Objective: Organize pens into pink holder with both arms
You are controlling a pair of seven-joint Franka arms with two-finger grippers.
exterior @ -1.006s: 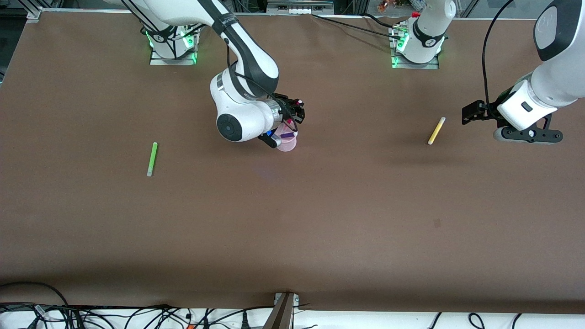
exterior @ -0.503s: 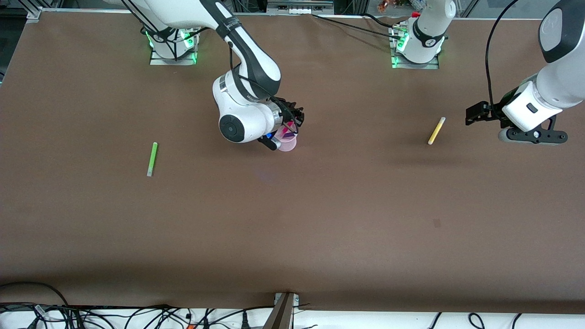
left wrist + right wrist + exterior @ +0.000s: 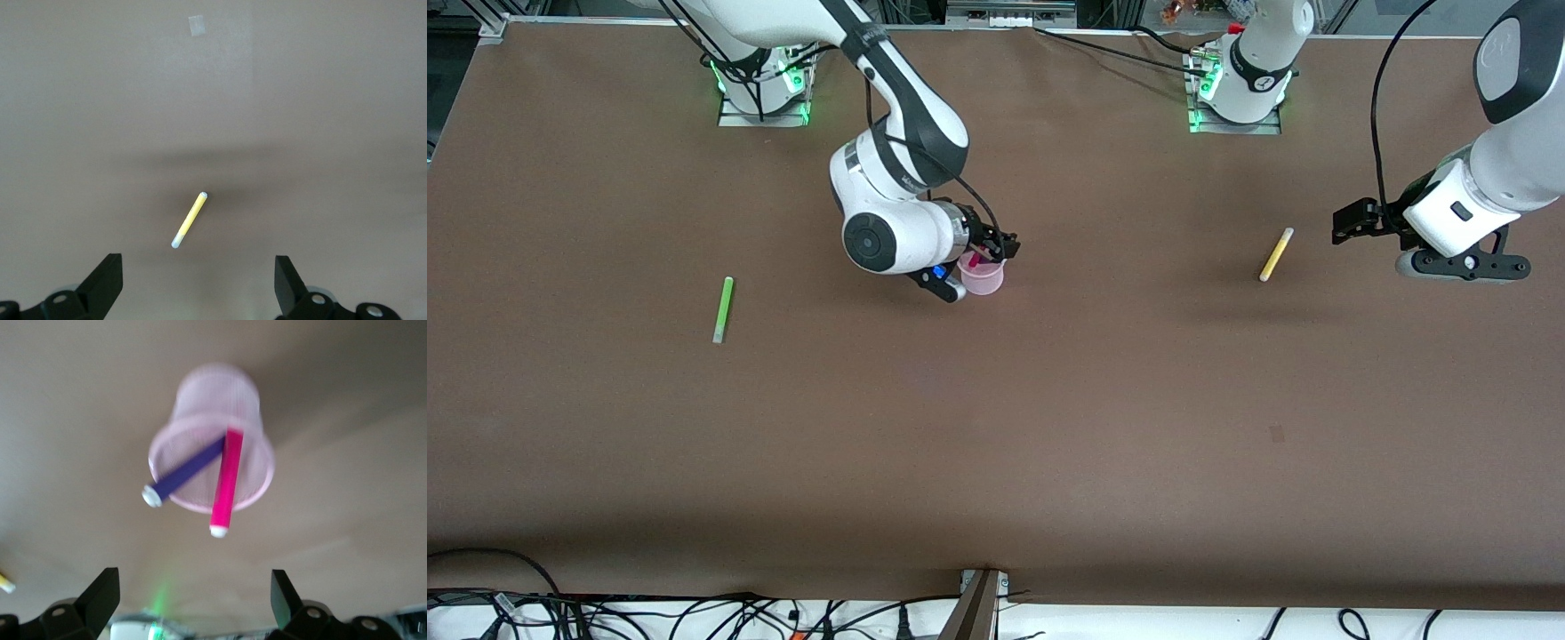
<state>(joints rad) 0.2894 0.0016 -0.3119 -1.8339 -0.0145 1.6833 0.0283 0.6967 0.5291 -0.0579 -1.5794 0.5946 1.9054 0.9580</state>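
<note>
While over pink holder (image 3: 212,443), right end effector (image 3: 193,599) wide open

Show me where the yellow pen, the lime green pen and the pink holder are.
yellow pen (image 3: 1276,254): front view, middle of its shaft.
lime green pen (image 3: 723,307): front view, middle of its shaft.
pink holder (image 3: 217,403): right wrist view, its mesh wall.

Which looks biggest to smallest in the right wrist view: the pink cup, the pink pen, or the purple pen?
1. Pink cup, clearly largest.
2. Hot pink pen and purple pen: about alike. Both lean inside the cup with their lower parts seen only through its wall, so I would not rank them.
</note>
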